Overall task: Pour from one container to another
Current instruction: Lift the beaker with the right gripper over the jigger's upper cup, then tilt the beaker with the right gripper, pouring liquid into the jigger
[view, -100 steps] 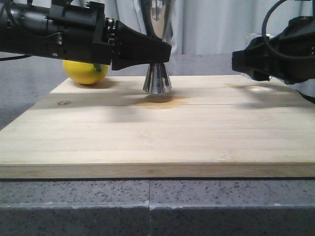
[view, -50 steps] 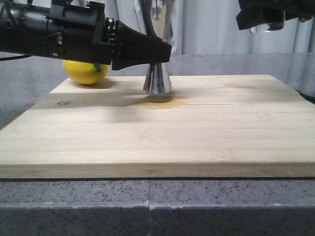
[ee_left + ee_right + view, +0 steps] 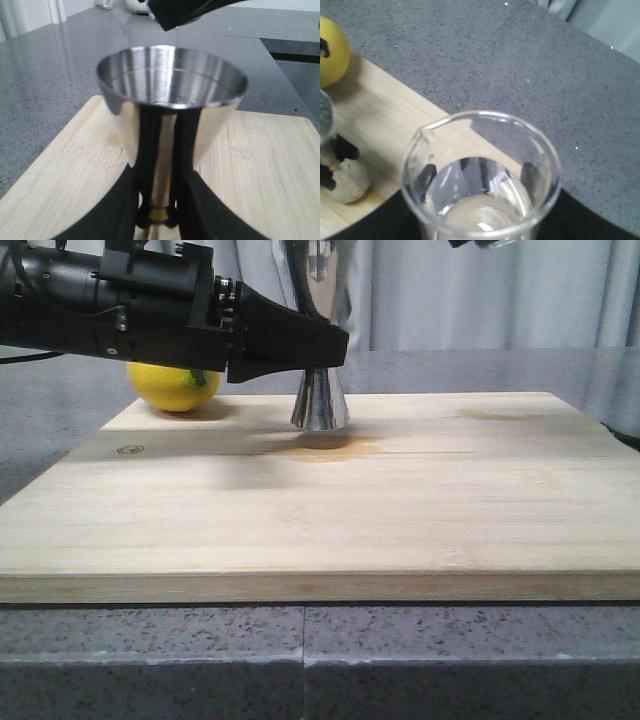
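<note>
A: What are the jaws of the left gripper [image 3: 335,345] doing?

B: They are holding the narrow gold-banded waist of the tall shiny steel hourglass jigger [image 3: 320,400], which is standing upright on the pale bamboo cutting board [image 3: 330,500]. In the left wrist view the black fingers [image 3: 185,135] are pressing on both sides of the jigger [image 3: 170,100], its upper cup facing up.

A: And the right gripper [image 3: 480,230]?

B: Its jaws are gripping the small clear glass beaker [image 3: 480,175], which is hanging high above the board, near the top edge of the front view; the right wrist view is showing its pouring lip.

A: Anything else around?

B: A round yellow lemon [image 3: 172,385] is sitting at the board's far left corner, behind the left arm, and the grey speckled worktop [image 3: 300,660] is carrying the board.
</note>
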Robot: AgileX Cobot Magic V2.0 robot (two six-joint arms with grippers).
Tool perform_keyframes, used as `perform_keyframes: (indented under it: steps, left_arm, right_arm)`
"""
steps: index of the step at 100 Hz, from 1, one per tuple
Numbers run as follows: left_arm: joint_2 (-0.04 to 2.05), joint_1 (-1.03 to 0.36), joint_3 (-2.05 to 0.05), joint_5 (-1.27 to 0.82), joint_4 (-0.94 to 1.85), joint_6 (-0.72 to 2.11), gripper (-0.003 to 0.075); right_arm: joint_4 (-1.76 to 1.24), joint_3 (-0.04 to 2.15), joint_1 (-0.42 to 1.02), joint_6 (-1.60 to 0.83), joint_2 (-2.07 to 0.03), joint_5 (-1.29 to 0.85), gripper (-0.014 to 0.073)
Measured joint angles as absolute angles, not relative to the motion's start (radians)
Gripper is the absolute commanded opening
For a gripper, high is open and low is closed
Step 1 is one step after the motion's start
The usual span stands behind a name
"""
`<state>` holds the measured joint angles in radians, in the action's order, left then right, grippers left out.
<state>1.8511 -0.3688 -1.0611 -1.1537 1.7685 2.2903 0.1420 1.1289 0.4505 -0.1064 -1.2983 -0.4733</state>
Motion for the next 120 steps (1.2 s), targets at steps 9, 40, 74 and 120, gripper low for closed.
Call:
perform_keyframes:
  steps: [9, 40, 74, 120]
  left_arm:
    - [1.851, -0.369, -1.061, -1.154, 1.768, 2.29, 0.006]
    - [1.851, -0.369, -1.061, -1.154, 1.768, 2.29, 0.006]
    - [1.851, -0.369, -1.061, -1.154, 1.768, 2.29, 0.006]
    - [1.851, -0.369, -1.061, -1.154, 1.768, 2.29, 0.006]
  right_arm:
    - [0.142, 1.151, 0.476, -0.134, -1.298, -0.498, 0.028]
    - [0.134, 1.214, 0.525, -0.219, -1.312, -0.545, 0.028]
    - [0.134, 1.221, 0.543, -0.296, -1.355, -0.549, 0.028]
    - [0.144, 1.221, 0.543, -0.425, -1.412, -0.504, 0.028]
